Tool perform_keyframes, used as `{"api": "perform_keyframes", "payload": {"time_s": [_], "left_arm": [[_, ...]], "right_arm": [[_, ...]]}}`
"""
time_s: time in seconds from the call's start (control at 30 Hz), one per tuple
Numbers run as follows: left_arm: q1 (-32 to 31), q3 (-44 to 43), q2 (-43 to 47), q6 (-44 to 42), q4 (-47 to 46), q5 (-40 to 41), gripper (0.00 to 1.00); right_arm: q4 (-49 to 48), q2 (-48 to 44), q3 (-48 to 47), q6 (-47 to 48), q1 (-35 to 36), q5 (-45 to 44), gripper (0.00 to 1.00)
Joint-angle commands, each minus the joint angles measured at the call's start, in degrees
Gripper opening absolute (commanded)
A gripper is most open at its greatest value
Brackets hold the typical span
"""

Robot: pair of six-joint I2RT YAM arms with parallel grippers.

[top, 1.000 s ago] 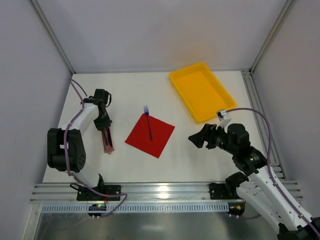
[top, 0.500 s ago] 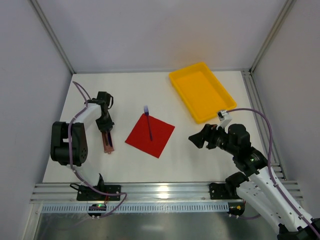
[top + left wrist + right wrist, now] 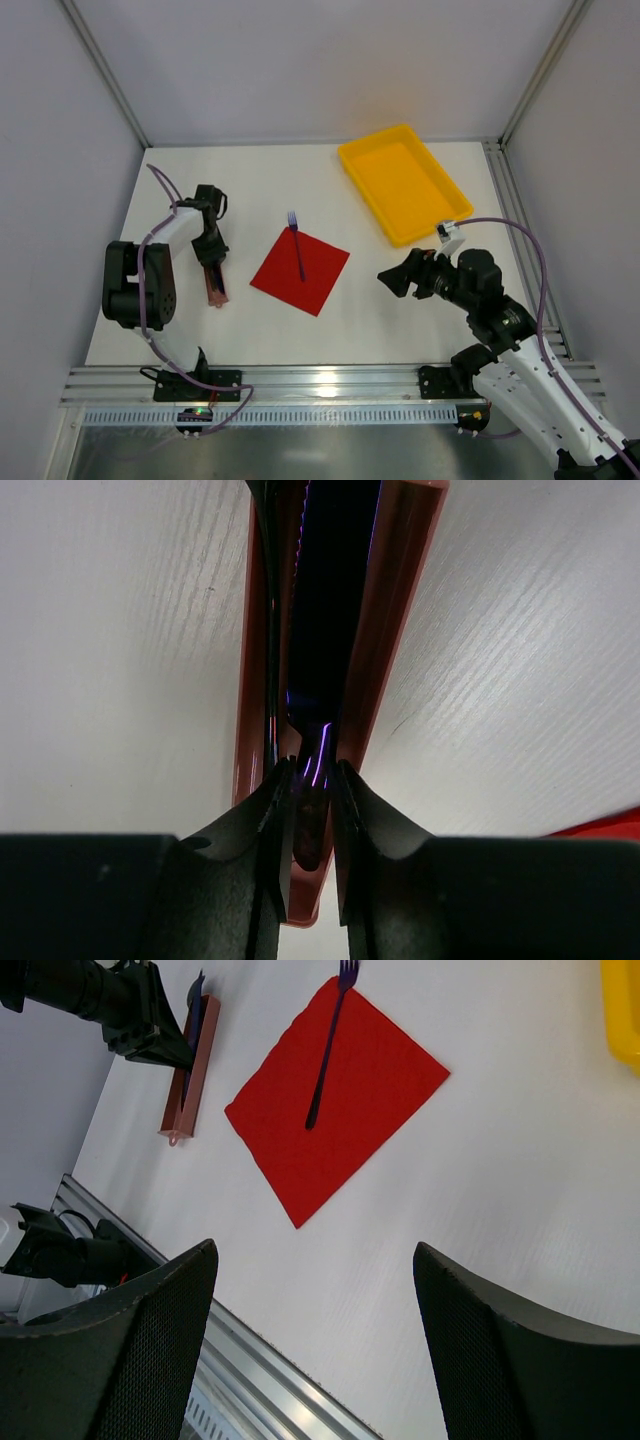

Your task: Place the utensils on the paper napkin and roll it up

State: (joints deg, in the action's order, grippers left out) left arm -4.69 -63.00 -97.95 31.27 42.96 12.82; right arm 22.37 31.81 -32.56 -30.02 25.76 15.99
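The red paper napkin (image 3: 305, 272) lies mid-table, and the blue-purple utensil, a fork (image 3: 297, 243), lies on it with its tines past the far corner. Both also show in the right wrist view, the napkin (image 3: 370, 1100) and the fork (image 3: 327, 1050). The black utensil (image 3: 330, 590) lies in a small brownish-red holder (image 3: 216, 288) left of the napkin. My left gripper (image 3: 211, 258) is down at the holder's far end. In the left wrist view the left gripper (image 3: 310, 792) is part open around the black utensil's handle end. My right gripper (image 3: 396, 278) hovers right of the napkin, wide open and empty.
A yellow tray (image 3: 385, 200) stands at the back right, empty. The brownish-red holder (image 3: 188, 1070) and the left gripper (image 3: 150, 1030) show at the top left of the right wrist view. A metal rail (image 3: 320, 385) runs along the near table edge.
The left arm's elbow has swung slightly right while its gripper stayed at the holder. The fork, the napkin and the right arm have not moved.
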Motion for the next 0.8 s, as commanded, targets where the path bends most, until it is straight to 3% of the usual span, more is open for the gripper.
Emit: {"api": "perform_keyframes", "payload": {"time_s": [0.0, 0.13, 0.77], "left_arm": [[0.38, 0.34, -0.66, 0.37, -1.21, 0.98, 0.25], [0.38, 0.34, -0.48, -0.06, -2.0, 0.72, 0.29], [0.38, 0.25, -4.09, -0.33, -3.06, -0.42, 0.27]], "right_arm": [[-0.31, -0.96, -1.11, 1.02, 0.17, -0.17, 0.8], [-0.31, -0.96, -1.02, 0.67, 0.08, -0.17, 0.8], [0.04, -1.14, -1.11, 0.93, 0.17, -0.08, 0.8]]}}
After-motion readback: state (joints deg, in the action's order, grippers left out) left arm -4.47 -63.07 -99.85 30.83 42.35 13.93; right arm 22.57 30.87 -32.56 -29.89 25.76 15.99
